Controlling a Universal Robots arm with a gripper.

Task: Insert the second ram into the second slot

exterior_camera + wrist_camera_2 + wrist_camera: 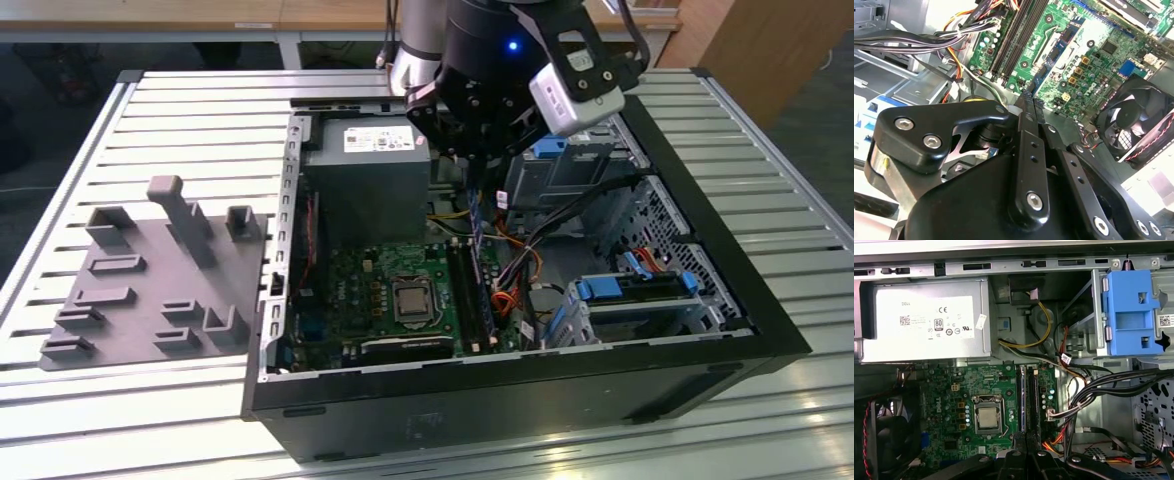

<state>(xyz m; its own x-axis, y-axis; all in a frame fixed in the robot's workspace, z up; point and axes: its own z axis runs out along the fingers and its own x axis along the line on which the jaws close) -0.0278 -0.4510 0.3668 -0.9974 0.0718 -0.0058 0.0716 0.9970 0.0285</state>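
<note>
Two dark memory slots (1022,395) lie below your black pincer (1026,100), closed, load unclear; tilting risks snagging grey cables (1094,390).

We are seeing a robotics lab or workshop: a silver slatted aluminium worktable (80,150) is carrying an open black metal computer tower (534,400) with its green motherboard (949,400) exposed, a grey plastic fixture plate (134,300) is lying beside it, and light wooden furniture (767,45) is standing behind.
</note>
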